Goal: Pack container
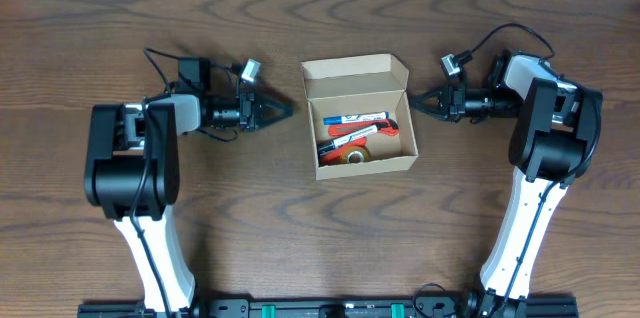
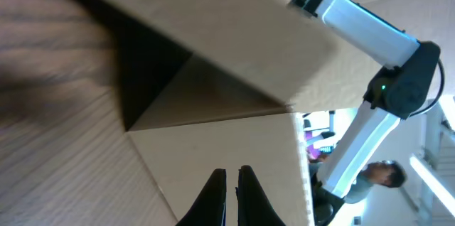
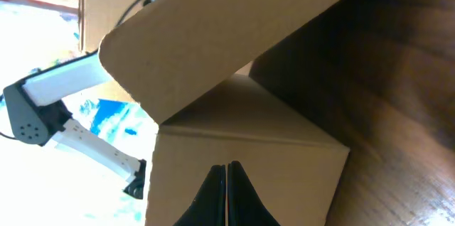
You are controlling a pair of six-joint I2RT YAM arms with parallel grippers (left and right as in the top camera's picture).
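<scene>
The tan cardboard container (image 1: pixel 360 118) stands open at the table's middle, its flap lid standing up at the far side. Inside lie a blue marker (image 1: pixel 353 118), a black-capped marker (image 1: pixel 357 134) and a roll of tape (image 1: pixel 353 157). My left gripper (image 1: pixel 288 111) is shut and empty, pointing at the box's left wall a short way off; that wall fills the left wrist view (image 2: pixel 234 141) behind the fingertips (image 2: pixel 232 176). My right gripper (image 1: pixel 412 99) is shut and empty, its tips close to the box's right wall (image 3: pixel 249 148), fingertips (image 3: pixel 226 169) together.
Dark wooden table (image 1: pixel 240 218) all round the box. Both arm bases stand at the near edge, left (image 1: pixel 140 188) and right (image 1: pixel 540 158). The opposite arm shows beyond the box in each wrist view.
</scene>
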